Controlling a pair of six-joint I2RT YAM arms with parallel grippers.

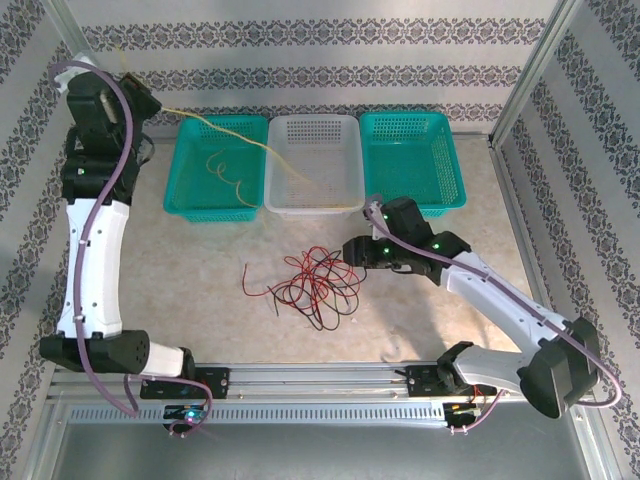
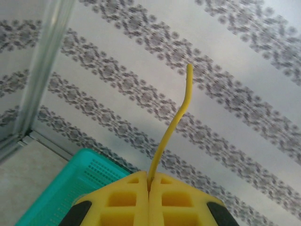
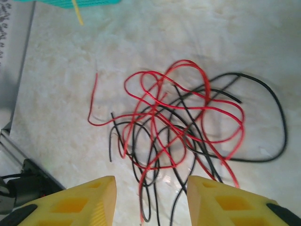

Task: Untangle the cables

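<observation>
Top external: left gripper pinches yellow cable over teal basket; right gripper open beside red-black tangle.

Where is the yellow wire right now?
In the top view, the yellow wire is pinched in the left gripper at the far left, then stretches over the left green basket into the white basket beside it.

Shows red and black cables on a mottled beige table, a yellow cable, yellow gripper fingers, teal baskets, a white basket, grey floral-striped walls.
</observation>
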